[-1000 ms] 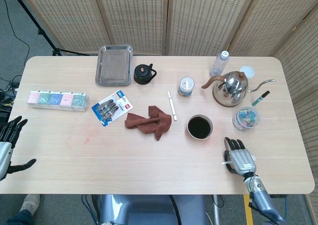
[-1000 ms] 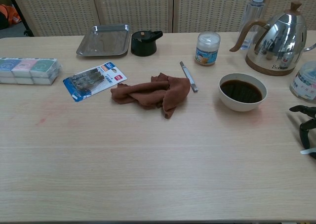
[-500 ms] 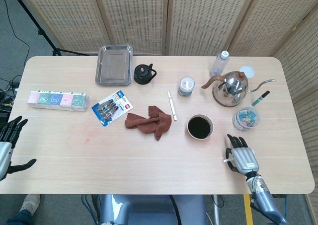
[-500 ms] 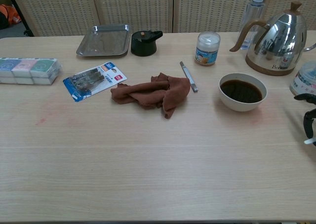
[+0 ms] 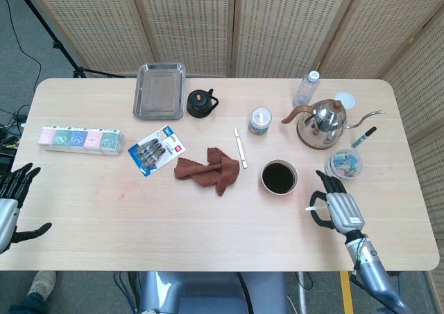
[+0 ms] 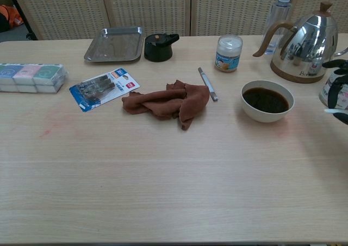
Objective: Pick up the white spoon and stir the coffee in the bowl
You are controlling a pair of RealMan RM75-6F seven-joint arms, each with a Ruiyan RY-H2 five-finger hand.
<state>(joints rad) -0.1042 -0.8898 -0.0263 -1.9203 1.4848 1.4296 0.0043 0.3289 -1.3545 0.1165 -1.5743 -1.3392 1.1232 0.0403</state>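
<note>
The right hand [image 5: 338,210], pinching the white spoon [image 5: 313,206], has moved up the table toward its far right edge, just beside the bowl [image 5: 279,177]. The left hand [image 5: 10,203], fingers spread and holding nothing, is partly cut off at the left edge.

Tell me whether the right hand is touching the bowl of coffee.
Apart. The head view shows bare table between the right hand and the bowl; the chest view shows the same gap.

The desk [image 5: 208,217] is carrying a bowl of coffee [image 5: 279,177] just left of the right robot hand [image 5: 334,208], a brown cloth [image 5: 208,171] farther left, and a kettle [image 5: 322,123] sitting beyond.
</note>
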